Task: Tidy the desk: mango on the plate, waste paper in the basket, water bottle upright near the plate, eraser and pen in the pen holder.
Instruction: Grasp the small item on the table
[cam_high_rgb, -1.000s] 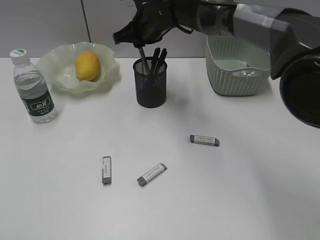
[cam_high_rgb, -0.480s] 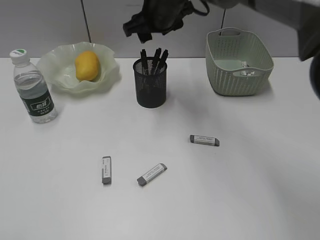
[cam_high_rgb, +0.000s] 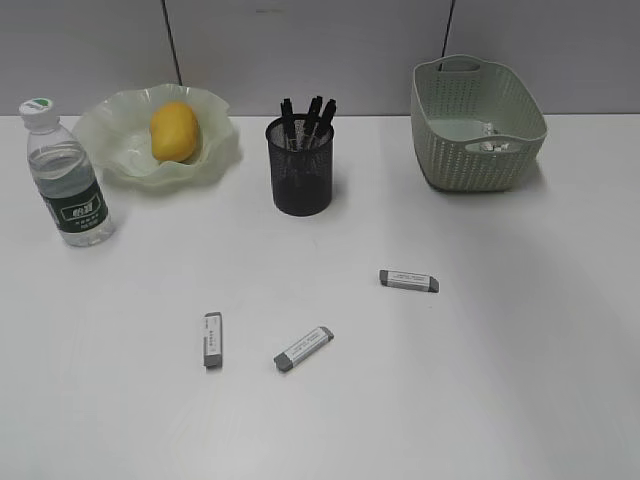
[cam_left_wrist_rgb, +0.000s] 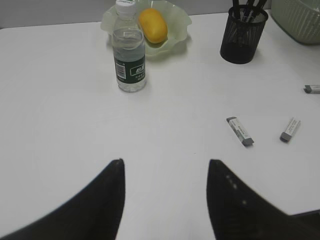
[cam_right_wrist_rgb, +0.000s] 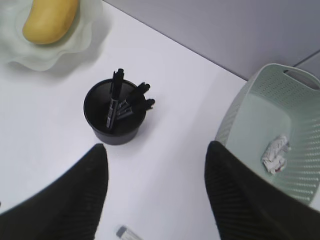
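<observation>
Most of the tidying looks finished: the mango (cam_high_rgb: 174, 131) lies in the plate (cam_high_rgb: 110, 150) at the upper left of the exterior frame, the water bottle (cam_high_rgb: 66, 178) stands upright just beside that plate, the waste paper (cam_right_wrist_rgb: 275, 151) sits in the basket (cam_high_rgb: 440, 150), and three pens (cam_high_rgb: 306, 118) stand in the pen holder (cam_high_rgb: 301, 170). What remains, as far as I can judge, are three erasers on the bench (cam_high_rgb: 500, 380).

Neither arm shows in the exterior frame. The left end effector (cam_left_wrist_rgb: 165, 170) hovers over the near bench with its two dark fingers apart and nothing between them. The right end effector (cam_right_wrist_rgb: 155, 160) hangs high above the pen holder, fingers also spread and empty.

The relation that matters is where the erasers lie from each end effector. In the left wrist frame, the left eraser (cam_left_wrist_rgb: 240, 131) lies ahead and to the right of the fingers, its long axis running diagonally from upper left to lower right; the middle eraser (cam_left_wrist_rgb: 290, 129) lies further right, tilted the other way. In the right wrist frame, only the end of the right eraser (cam_right_wrist_rgb: 127, 233) peeps in at the bottom edge, between the fingers, its long axis roughly left to right in the exterior frame (cam_high_rgb: 408, 281).

So the right arm seems nearer that right eraser and also nearer the holder; the left arm seems better placed for the other two.
</observation>
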